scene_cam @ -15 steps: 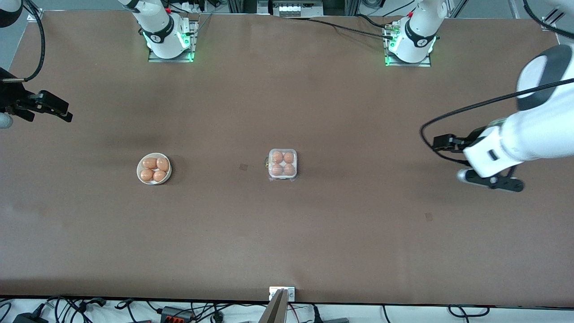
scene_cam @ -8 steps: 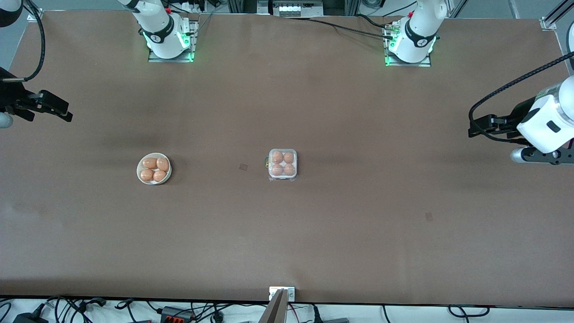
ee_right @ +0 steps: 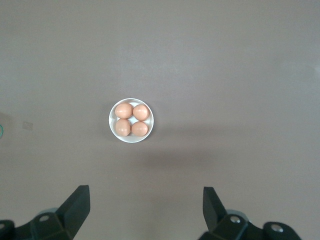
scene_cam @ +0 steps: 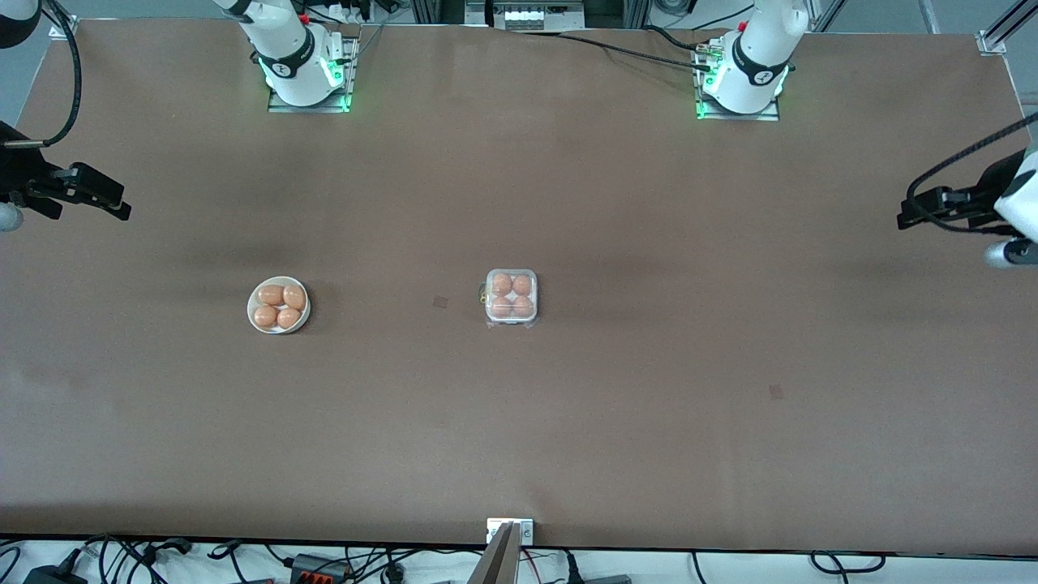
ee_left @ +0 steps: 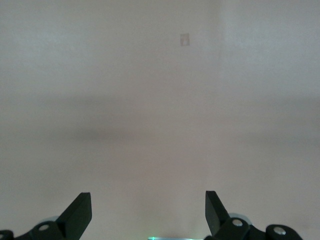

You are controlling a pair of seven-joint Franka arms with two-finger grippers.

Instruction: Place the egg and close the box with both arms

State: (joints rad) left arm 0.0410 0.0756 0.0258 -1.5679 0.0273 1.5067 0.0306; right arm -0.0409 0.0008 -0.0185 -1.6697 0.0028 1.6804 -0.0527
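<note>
Eggs fill the box (scene_cam: 511, 298), shut mid-table. Both the left gripper (ee_left: 148, 214) and right gripper (ee_right: 145, 210) are spread wide, empty, at the table ends. Trouble could come if the lid is bumped open.

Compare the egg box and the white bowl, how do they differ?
The box is square with a clear lid down over its eggs; the bowl is round and open on top. The box sits mid-table; the bowl lies toward the right arm's end. The box's eggs sit in a neat grid of separate cells; the bowl's lie loosely clustered. Both hold four orange-brown eggs.
</note>
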